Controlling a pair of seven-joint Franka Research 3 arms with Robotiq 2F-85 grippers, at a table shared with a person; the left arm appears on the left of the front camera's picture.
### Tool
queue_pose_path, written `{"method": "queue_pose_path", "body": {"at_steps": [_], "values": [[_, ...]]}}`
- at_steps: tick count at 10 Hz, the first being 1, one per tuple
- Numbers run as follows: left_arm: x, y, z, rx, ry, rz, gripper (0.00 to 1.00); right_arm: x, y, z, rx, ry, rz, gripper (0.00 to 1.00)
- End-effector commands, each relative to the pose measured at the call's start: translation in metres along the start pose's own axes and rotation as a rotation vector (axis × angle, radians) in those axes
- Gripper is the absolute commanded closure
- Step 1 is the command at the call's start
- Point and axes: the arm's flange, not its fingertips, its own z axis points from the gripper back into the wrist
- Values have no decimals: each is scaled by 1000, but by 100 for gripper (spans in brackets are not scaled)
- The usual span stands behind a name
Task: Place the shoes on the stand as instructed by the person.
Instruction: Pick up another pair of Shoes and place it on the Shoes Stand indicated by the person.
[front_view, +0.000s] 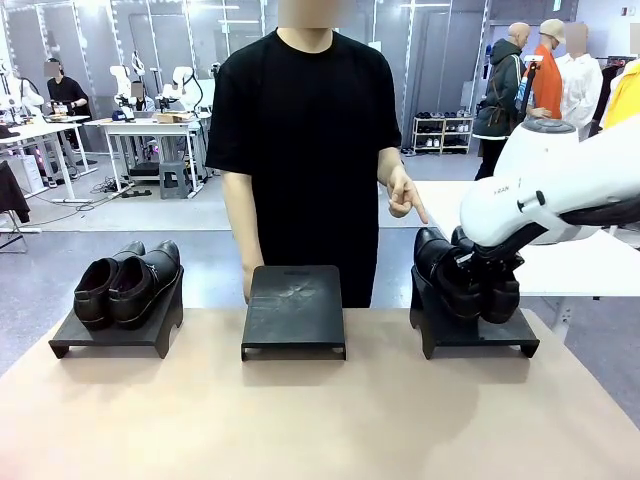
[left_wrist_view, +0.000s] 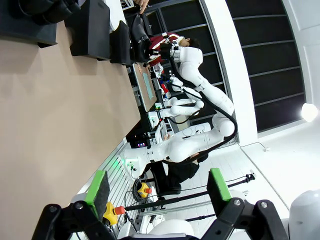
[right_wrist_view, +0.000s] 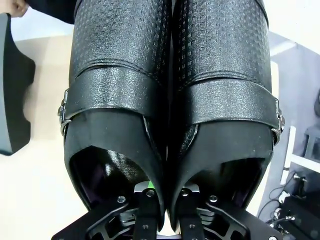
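One pair of black shoes (front_view: 128, 282) rests on the left stand (front_view: 110, 335). The middle stand (front_view: 294, 305) is bare. A second pair (front_view: 455, 275) is on the right stand (front_view: 475, 332); whether it rests fully I cannot tell. My right gripper (front_view: 490, 268) is shut on it. In the right wrist view the fingers (right_wrist_view: 146, 202) pinch the two adjoining inner walls of this pair (right_wrist_view: 120, 75). The person (front_view: 305, 130) points a finger (front_view: 405, 195) down toward the right stand. My left gripper (left_wrist_view: 157, 195) is open with nothing between its green pads, off the table's near edge.
The tan table (front_view: 300, 420) has free room in front of the three stands. My white right arm (front_view: 560, 190) reaches in over the right stand. The person stands close behind the middle stand. Other people and workbenches are far back.
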Motion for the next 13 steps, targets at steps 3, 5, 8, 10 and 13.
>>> {"method": "queue_pose_path", "body": {"at_steps": [3,5,8,10,13], "values": [[-3,-1,-2,20,2,-1,0,13,-4,-15,-28,-43,-42,90],[-3,-1,-2,20,2,-1,0,13,-5,-23,-30,-38,-52,90],[-3,-1,-2,20,2,-1,0,14,-9,-36,-31,-37,-71,90],[-3,-1,-2,20,2,-1,0,14,-9,-37,-16,-31,-80,90],[-3,-1,-2,20,2,-1,0,15,-12,-36,-14,-32,-95,42]]}}
